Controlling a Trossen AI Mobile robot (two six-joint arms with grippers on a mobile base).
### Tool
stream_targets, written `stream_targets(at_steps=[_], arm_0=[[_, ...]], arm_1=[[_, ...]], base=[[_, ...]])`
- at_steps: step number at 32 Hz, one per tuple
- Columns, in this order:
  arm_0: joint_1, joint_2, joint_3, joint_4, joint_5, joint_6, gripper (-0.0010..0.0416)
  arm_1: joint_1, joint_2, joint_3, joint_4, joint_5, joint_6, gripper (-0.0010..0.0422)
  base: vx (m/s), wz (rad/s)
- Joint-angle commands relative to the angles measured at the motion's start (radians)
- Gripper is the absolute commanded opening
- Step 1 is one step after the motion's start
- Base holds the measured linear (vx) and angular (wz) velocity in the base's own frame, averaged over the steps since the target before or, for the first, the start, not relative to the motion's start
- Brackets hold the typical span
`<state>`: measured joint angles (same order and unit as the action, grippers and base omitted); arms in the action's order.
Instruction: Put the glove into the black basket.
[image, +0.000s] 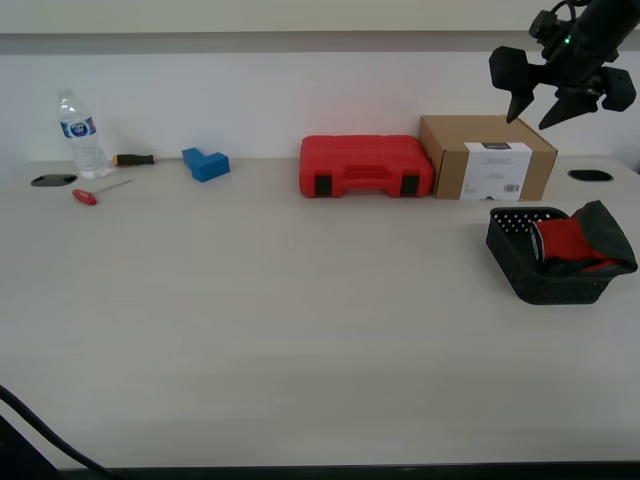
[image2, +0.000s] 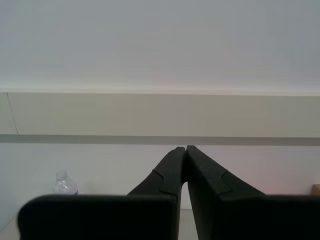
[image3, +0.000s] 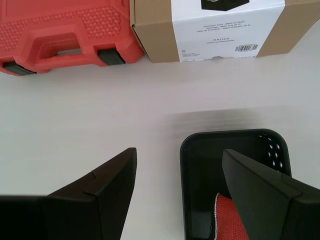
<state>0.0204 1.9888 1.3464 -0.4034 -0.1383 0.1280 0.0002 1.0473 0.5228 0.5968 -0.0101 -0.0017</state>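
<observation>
The glove (image: 572, 243) lies in the black basket (image: 520, 262). My first gripper (image: 536, 112) hangs above, jaws spread; my second gripper (image2: 185, 148) has jaws pressed together.

Colours shown: black basket (image: 520, 268) with rows of pale-looking holes; glove (image: 578, 240) in red knit and dark grey coating; red tool case (image: 365, 166) with black latches; brown cardboard box (image: 487, 157) bearing a white label; blue block (image: 206, 163); clear water bottle (image: 79, 136) with blue label; red-handled screwdriver (image: 95, 193); pale table (image: 280, 300).
</observation>
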Motion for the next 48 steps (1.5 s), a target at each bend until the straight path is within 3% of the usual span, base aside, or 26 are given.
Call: stream_targets(at_steps=[1, 48], arm_0=[[0.0, -0.001, 0.003, 0.003, -0.002, 0.0, 0.0237], [0.0, -0.001, 0.003, 0.014, -0.002, 0.0, 0.0238]], arm_1=[[0.0, 0.0, 0.001, 0.003, -0.001, 0.0, 0.0], [0.0, 0.0, 0.001, 0.003, -0.001, 0.0, 0.0]], base=[[0.0, 0.0], [0.0, 0.0]])
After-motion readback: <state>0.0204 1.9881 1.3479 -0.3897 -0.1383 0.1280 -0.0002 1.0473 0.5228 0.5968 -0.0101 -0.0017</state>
